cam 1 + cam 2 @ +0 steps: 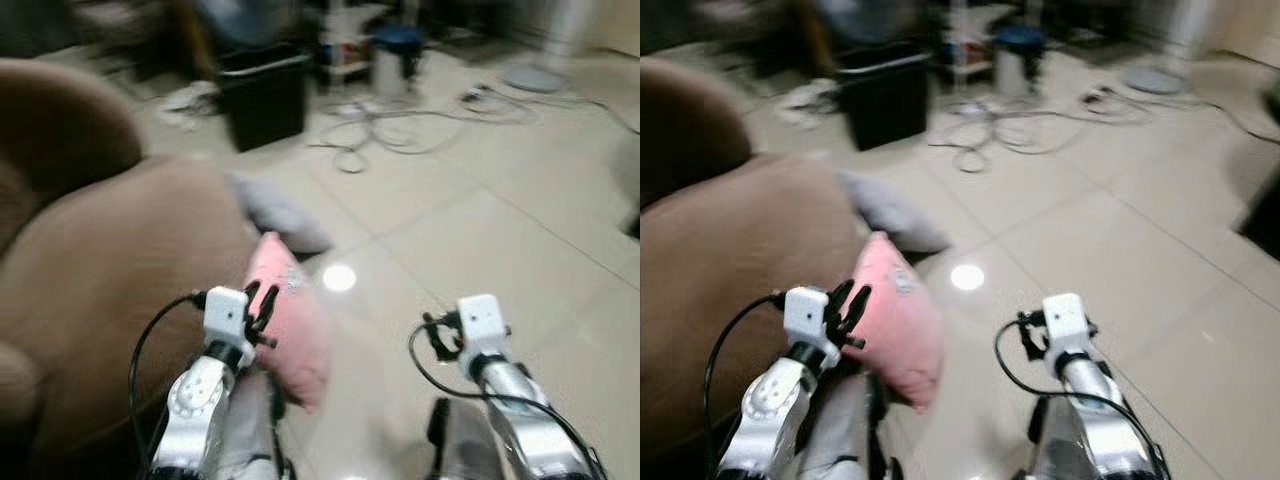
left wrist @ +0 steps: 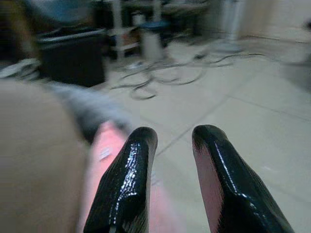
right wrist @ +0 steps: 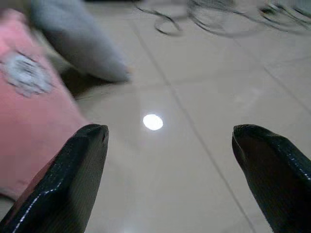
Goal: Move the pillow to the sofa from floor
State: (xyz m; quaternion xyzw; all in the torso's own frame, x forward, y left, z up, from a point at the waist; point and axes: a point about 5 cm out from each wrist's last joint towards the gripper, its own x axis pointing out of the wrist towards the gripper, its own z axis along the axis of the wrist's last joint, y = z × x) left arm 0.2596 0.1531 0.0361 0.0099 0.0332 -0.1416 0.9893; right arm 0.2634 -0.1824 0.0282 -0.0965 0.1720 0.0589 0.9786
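A pink pillow [image 1: 292,330] stands beside the brown sofa [image 1: 100,260], on the tiled floor. My left gripper [image 1: 262,305] is empty, near its upper edge. In the left wrist view the two black fingers [image 2: 131,174] stand apart with nothing held between them, the pink pillow beyond. My right gripper [image 1: 438,335] is to the pillow's right, over bare tiles. The right wrist view has this gripper [image 3: 170,136] open wide with nothing between its fingers, the pink pillow [image 3: 29,126] off to one side. All views are blurred.
A grey pillow [image 1: 282,215] lies on the floor at the sofa's corner. Farther off stand a black bin [image 1: 262,95] and a blue-lidded bucket [image 1: 397,55]. Loose cables [image 1: 400,125] sprawl on the tiles. To the right the floor [image 1: 520,240] is open.
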